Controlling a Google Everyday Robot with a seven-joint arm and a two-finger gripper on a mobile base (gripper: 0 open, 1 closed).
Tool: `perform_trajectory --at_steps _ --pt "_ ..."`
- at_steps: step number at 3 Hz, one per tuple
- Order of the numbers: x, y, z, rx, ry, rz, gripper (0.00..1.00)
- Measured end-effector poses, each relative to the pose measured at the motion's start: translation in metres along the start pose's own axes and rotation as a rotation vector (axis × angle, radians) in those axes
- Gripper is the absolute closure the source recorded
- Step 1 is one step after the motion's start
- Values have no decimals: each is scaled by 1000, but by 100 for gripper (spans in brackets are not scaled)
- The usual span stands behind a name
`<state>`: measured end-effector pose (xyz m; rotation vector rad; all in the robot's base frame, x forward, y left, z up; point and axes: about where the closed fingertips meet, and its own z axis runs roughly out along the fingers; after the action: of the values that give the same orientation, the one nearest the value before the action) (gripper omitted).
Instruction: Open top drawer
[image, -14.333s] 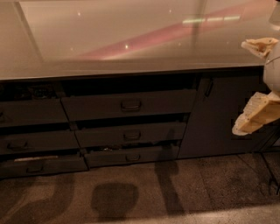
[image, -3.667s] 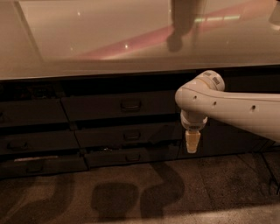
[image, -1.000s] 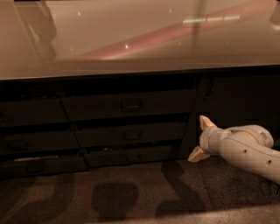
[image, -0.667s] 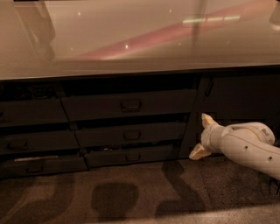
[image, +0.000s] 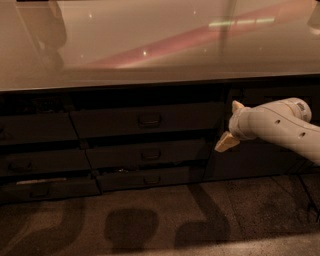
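Observation:
The top drawer (image: 115, 121) is the wide dark grey front just under the countertop, with a small dark bail handle (image: 149, 120) at its centre. It stands shut. My gripper (image: 231, 125) is at the right, just past the drawer's right end and at its height, in front of the plain cabinet door (image: 260, 155). It points left toward the drawer. Its two pale fingers are spread apart, one fingertip (image: 236, 106) above and one below, and they hold nothing. The white arm runs off to the right edge.
Two shallower dark drawers (image: 150, 155) sit below the top drawer. A narrower stack of drawers (image: 35, 129) stands to the left. A glossy pale countertop (image: 150, 45) overhangs them all. The speckled floor (image: 200, 215) lies in front, with arm shadows on it.
My gripper has come down to the height of the top drawer, moving left to the right end of the drawer stack. The drawers have not moved.

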<state>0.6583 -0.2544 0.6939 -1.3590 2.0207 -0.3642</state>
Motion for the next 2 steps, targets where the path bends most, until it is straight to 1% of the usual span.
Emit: perform_trajectory --at_steps 1,2 --pt "0 0 0 0 0 0 0" --pt "-10 2 6 5 43 -52 0"
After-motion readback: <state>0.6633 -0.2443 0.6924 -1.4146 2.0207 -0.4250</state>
